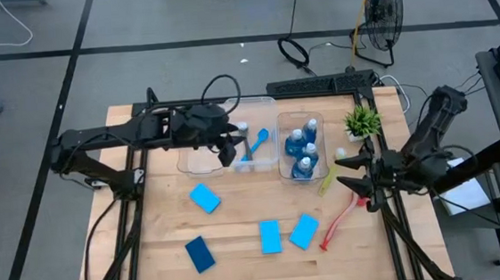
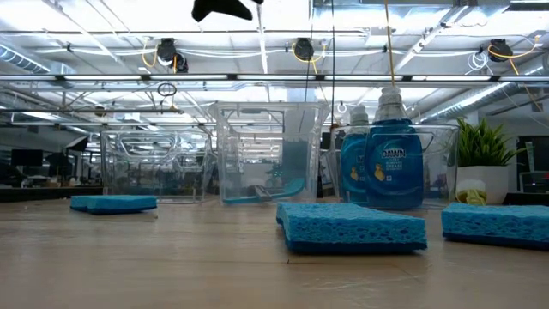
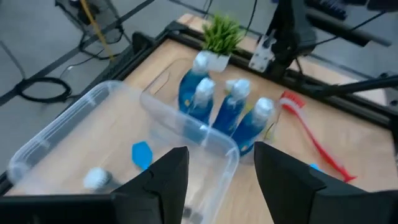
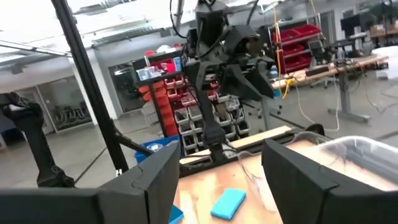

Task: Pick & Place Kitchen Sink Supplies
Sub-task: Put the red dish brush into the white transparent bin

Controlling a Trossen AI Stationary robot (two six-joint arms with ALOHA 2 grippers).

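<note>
Several blue bottles [image 1: 302, 147] with pale caps stand in the right clear bin [image 1: 284, 169]. A blue brush [image 1: 256, 143] lies in the middle clear bin [image 1: 266, 110]. Four blue sponges lie flat on the table: one [image 1: 204, 197], a darker one [image 1: 199, 254], and two side by side [image 1: 270, 237] [image 1: 304, 231]. A red brush [image 1: 339, 222] and a yellow-green brush [image 1: 327, 181] lie near the right edge. My left gripper [image 1: 230, 150] [image 3: 214, 155] is open and empty above the middle bin. My right gripper [image 1: 347, 175] [image 4: 221, 155] is open and empty above the two brushes.
A small green potted plant [image 1: 360, 122] stands right of the bottle bin. Another clear bin [image 1: 200, 166] stands left of the middle one. A small white-topped thing [image 3: 96, 178] lies in the middle bin beside the brush. Bare wood lies along the near edge.
</note>
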